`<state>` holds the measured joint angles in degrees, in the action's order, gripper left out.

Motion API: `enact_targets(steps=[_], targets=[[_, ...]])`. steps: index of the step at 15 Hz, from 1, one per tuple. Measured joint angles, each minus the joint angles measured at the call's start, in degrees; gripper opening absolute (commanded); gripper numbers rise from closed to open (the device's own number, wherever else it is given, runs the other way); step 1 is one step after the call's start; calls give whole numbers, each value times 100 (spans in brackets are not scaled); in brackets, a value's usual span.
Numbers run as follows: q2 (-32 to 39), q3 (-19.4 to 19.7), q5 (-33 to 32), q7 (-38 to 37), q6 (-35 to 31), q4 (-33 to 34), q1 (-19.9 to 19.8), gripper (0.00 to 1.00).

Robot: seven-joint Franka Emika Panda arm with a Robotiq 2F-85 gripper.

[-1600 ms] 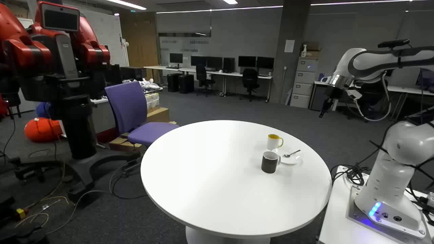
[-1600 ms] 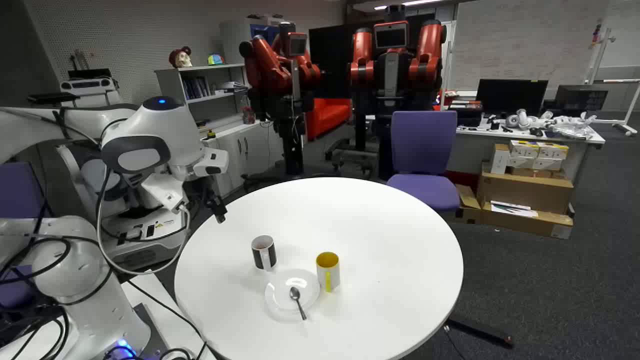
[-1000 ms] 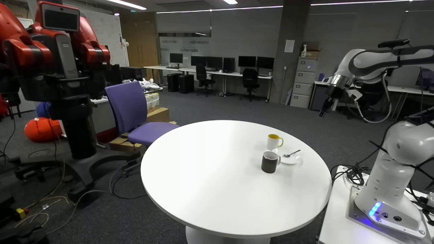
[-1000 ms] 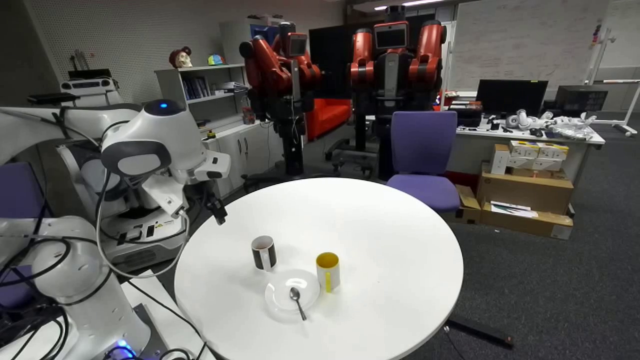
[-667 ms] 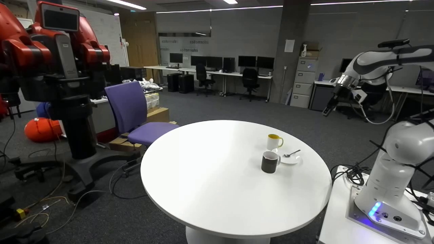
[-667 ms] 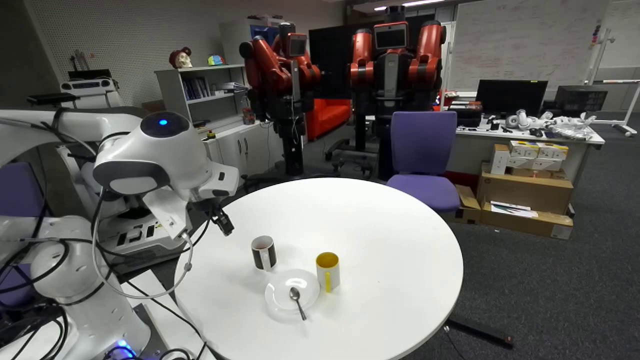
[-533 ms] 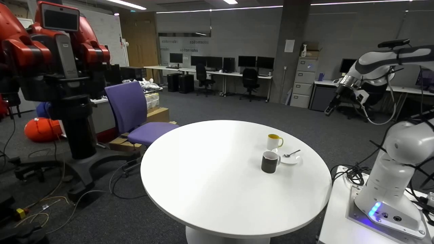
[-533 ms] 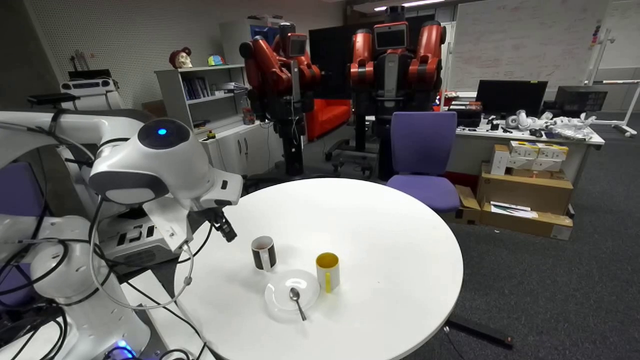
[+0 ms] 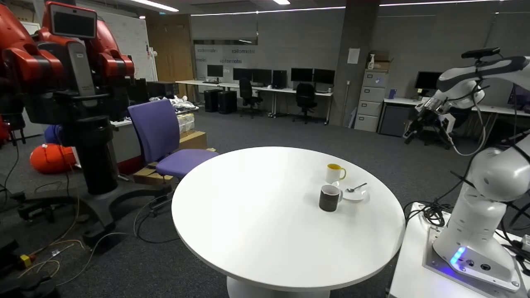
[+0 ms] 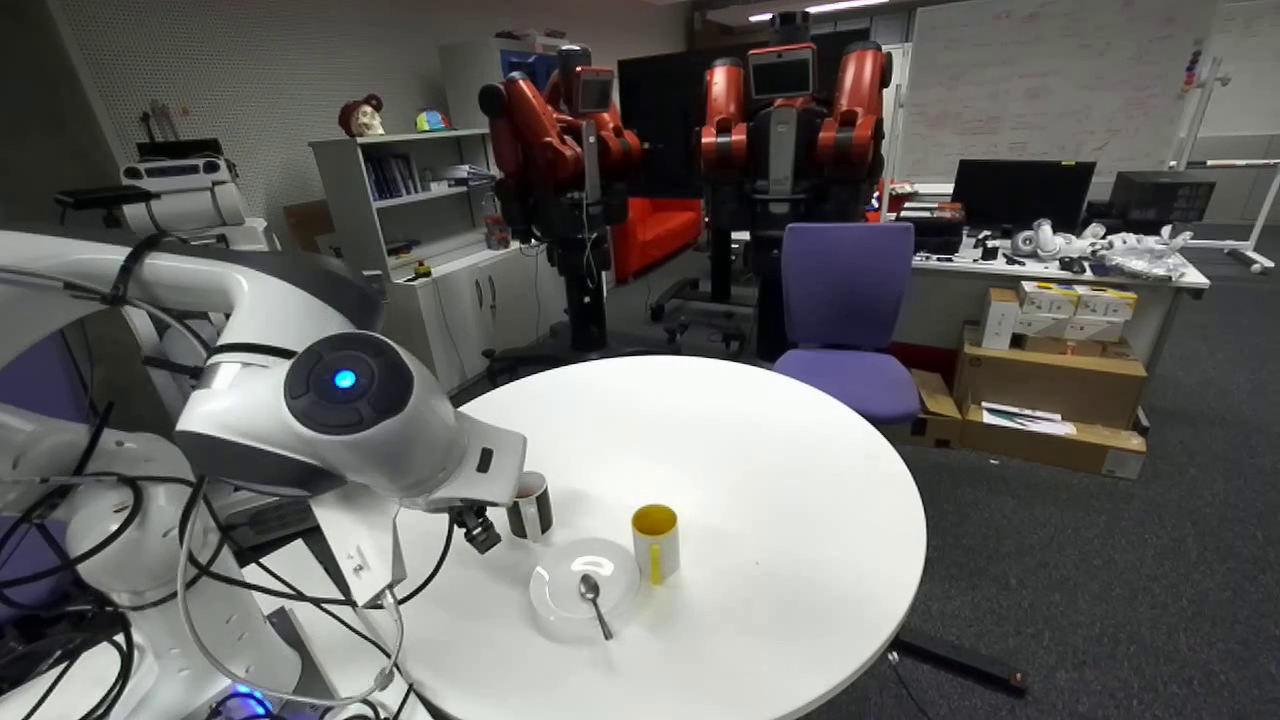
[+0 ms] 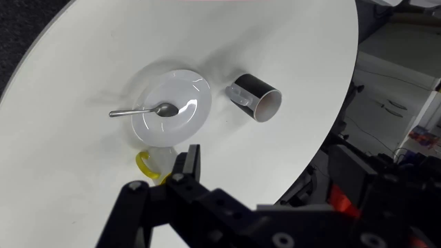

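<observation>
My gripper (image 11: 270, 161) stands open with nothing between its fingers, as the wrist view shows. In an exterior view the gripper (image 10: 480, 530) appears just beside the dark mug (image 10: 536, 512) and partly in front of the table; in an exterior view the gripper (image 9: 408, 134) hangs well above table height. The dark mug (image 11: 253, 86) has a white handle and stands upright. A clear-white saucer (image 11: 193, 127) lies near it with a metal spoon (image 11: 167, 110) across it. Beside the saucer is a white mug (image 10: 668, 555) with yellow inside and handle; one finger partly hides it in the wrist view.
All the crockery stands on a round white table (image 9: 256, 219). A purple chair (image 10: 848, 300) is at its far side. Red robots (image 10: 860, 90) stand behind. Loose cables (image 9: 432, 213) lie on the arm's white stand by the table edge.
The arm has swung and tilted, bringing the gripper lower and to the right in one view, slightly right in another, so the arm now partly covers the dark mug. The crockery has not moved.
</observation>
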<state>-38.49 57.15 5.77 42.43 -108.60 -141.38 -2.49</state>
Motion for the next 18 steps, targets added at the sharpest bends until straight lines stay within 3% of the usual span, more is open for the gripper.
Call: enact_targets(steps=[9, 16, 18], targets=[[1152, 2036, 769, 1394, 377, 714, 1018, 100], [1314, 4026, 877, 1453, 369, 1161, 2629, 100], [1128, 4366, 661, 1277, 308, 1268, 3019, 100]])
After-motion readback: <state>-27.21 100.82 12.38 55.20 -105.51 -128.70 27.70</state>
